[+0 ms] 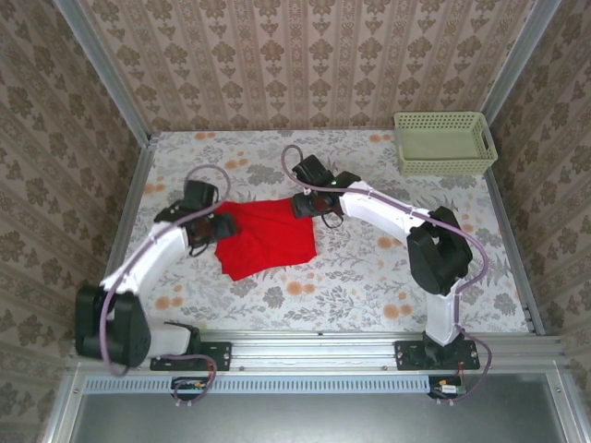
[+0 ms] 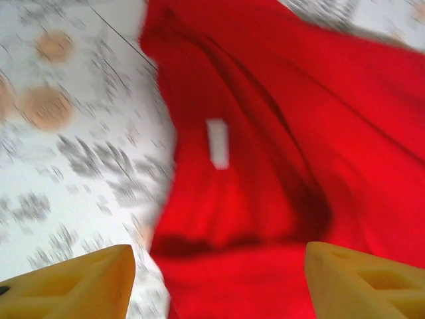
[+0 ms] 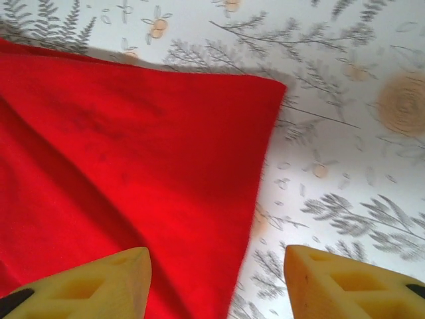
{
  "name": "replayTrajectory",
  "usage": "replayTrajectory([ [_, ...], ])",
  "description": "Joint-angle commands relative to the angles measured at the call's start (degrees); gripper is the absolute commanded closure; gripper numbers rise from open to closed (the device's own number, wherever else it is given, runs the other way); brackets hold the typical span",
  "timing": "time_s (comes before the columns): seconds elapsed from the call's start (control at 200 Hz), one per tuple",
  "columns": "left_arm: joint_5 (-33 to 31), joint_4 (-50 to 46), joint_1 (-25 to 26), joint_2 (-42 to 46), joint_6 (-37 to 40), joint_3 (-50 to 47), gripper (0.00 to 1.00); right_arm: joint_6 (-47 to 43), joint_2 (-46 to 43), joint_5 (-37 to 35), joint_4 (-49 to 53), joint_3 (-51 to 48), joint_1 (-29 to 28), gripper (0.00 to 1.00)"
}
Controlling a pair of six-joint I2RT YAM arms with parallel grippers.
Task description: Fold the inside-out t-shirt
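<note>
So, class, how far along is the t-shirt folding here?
Done: the t-shirt lies on the table as a compact layered patch, seemingly folded at least once. In hand: nothing; the left gripper and right gripper stand open above its edges. Left: it looks uneven, with creases near the white label, so probably another fold.

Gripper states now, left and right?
Left gripper: open, holding nothing, above the shirt.
Right gripper: open, holding nothing.
</note>
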State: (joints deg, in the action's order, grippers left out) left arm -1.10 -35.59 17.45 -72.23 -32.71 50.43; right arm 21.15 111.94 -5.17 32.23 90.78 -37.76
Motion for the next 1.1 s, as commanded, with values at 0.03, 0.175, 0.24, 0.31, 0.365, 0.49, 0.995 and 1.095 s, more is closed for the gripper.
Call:
replayTrajectory([
  [0.03,0.6,-2.3,4.5,3.5,-7.1,-7.5,0.35,-0.7,6.1,5.8,-0.3,5.7,-0.2,0.42],
  [0.175,2.5,2.0,6.7,-1.6,-9.0,-10.2,0.45,0.2,11.8,7.3,1.0,9.9,-0.2,0.42],
  [0.24,3.1,3.9,6.8,-3.8,-8.9,-10.4,0.48,0.3,13.1,7.0,0.7,9.7,-0.2,0.42],
  [0.31,3.2,5.5,6.8,-5.3,-9.0,-10.6,0.54,0.2,14.2,5.5,0.9,9.2,0.0,0.42],
  [0.365,2.3,5.4,6.7,-6.2,-8.6,-10.4,0.61,0.5,14.9,3.7,1.4,8.3,0.4,0.42],
  [0.49,-0.9,2.9,4.8,-6.5,-6.9,-9.6,0.83,2.1,13.7,-0.1,0.2,2.3,2.2,0.44],
  [0.995,1.8,0.5,-4.8,-10.6,2.2,-1.7,0.67,2.8,-2.9,-2.0,-5.4,-16.9,5.8,0.45],
  [1.095,-0.2,-2.0,-2.5,-9.4,1.0,0.5,0.6,0.6,-7.1,-4.0,-4.6,-17.0,4.1,0.41],
])
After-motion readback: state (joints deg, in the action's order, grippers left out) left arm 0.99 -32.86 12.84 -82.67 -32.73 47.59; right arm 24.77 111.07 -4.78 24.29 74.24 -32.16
